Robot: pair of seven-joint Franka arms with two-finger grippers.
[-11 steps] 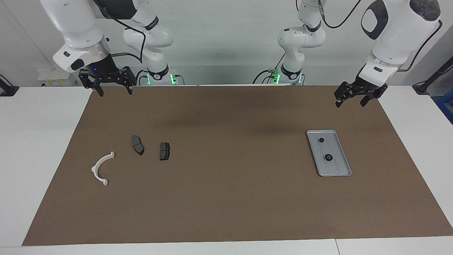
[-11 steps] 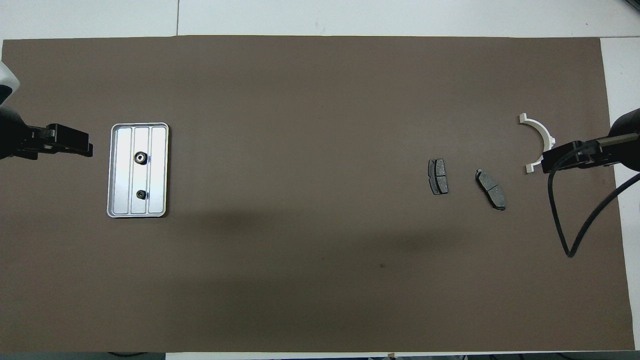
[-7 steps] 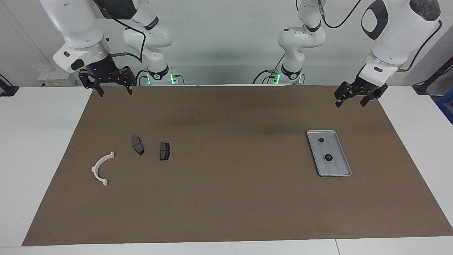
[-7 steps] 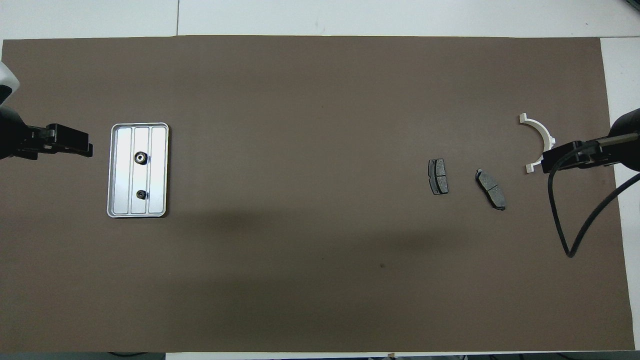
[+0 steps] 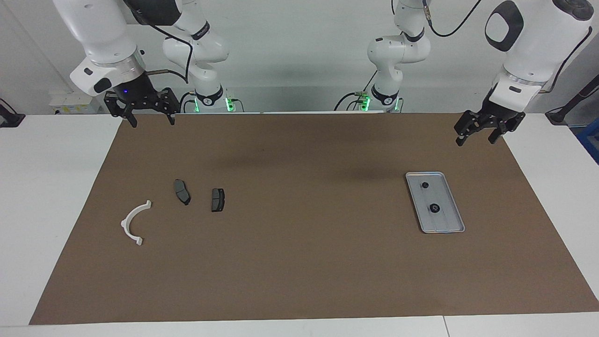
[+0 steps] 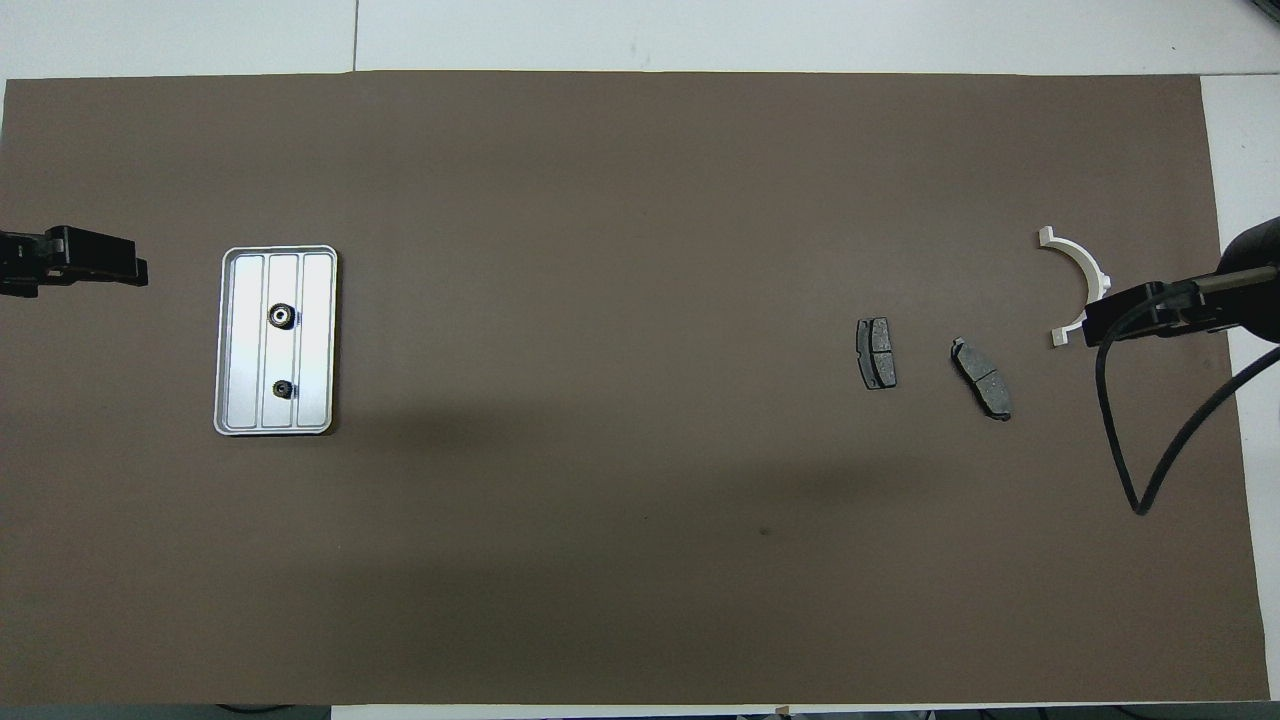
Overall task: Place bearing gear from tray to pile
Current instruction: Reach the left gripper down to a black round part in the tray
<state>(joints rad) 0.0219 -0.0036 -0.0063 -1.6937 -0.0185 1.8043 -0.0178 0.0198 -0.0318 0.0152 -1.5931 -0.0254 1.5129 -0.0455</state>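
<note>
Two small dark gears (image 5: 434,208) lie in the tray (image 5: 453,201); we see the pile (image 5: 182,192) well apart. The left gripper (image 5: 475,140) and the right gripper (image 5: 150,122) hang open, empty.

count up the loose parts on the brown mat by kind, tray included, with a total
Silver tray: 1
Small black round parts in the tray: 2
Dark grey brake pads: 2
White curved arc: 1
Total: 6
</note>
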